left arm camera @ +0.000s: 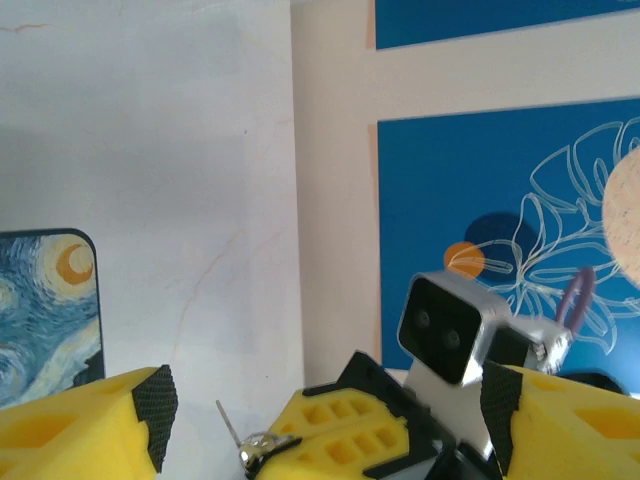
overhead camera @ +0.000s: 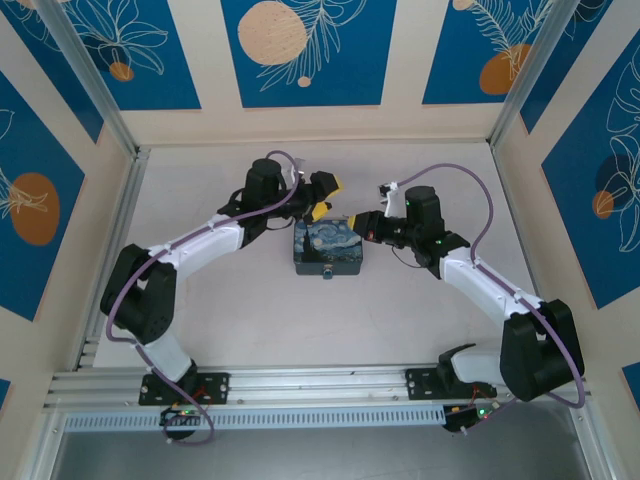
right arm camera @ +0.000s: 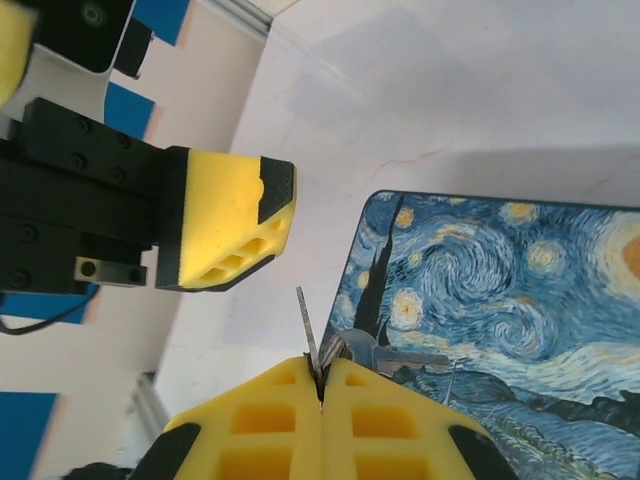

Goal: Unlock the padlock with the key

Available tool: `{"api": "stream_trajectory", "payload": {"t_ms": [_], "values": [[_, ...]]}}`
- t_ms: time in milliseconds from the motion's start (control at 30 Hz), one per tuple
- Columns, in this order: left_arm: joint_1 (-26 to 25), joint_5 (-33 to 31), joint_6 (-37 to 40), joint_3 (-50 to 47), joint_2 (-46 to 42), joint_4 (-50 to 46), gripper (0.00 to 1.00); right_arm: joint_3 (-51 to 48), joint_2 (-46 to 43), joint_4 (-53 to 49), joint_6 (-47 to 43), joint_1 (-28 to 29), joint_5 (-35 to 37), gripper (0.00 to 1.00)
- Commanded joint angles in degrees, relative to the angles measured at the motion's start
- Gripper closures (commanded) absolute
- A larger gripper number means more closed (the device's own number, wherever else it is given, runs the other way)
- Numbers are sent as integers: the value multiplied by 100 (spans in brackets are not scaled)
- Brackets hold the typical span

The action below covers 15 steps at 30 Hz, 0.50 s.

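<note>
Silvery key (right arm camera: pixel 306 325) pinched in right gripper (right arm camera: pixel 322 382) beside box (right arm camera: pixel 500 280) edge.

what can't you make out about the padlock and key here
The padlock: top external view, a tiny speck at the near side of the box; shackle state unreadable.
The key: right wrist view, head pinched between the shut jaws of the right gripper; teeth too thin to read.
The box: left wrist view, cut off by the left edge.
</note>
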Motion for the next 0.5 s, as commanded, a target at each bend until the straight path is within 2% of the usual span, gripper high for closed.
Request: {"api": "stream_trajectory", "payload": {"t_ms": [0,133,233,333,467], "values": [[41,-266,-780,-31,-217,-643,21,260,-244,-675,-1121,452,1590,100],[-22,-369,-1260,-22,-269,-1090,24,175,-355,-419,-2005,1102,2973,100],[-102,-441,-1512,-41,-252,-1229,29,70,-382,-71,-2499,1494,3623,100],[-166,-438,-1603,-47,-202,-1254,35,50,-331,136,-2783,1738,4097,100],[-224,-476,-1681,-100,-181,-1201,44,58,-261,232,-2893,1858,4270,100]]}}
